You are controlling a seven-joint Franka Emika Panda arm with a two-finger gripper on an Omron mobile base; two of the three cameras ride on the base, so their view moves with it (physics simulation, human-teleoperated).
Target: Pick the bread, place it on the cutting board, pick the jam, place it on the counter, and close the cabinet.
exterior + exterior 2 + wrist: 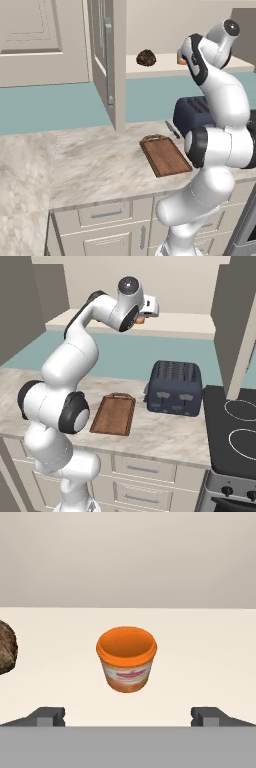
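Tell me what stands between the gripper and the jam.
Nothing visible. In the hand view the jam stands alone on the shelf, centred ahead of the open gripper; the bread sits off to one side.

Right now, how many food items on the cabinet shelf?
2. The bread sits toward the shelf's left; the jam stands to its right, in front of the open hand. Others may be hidden behind the arm.
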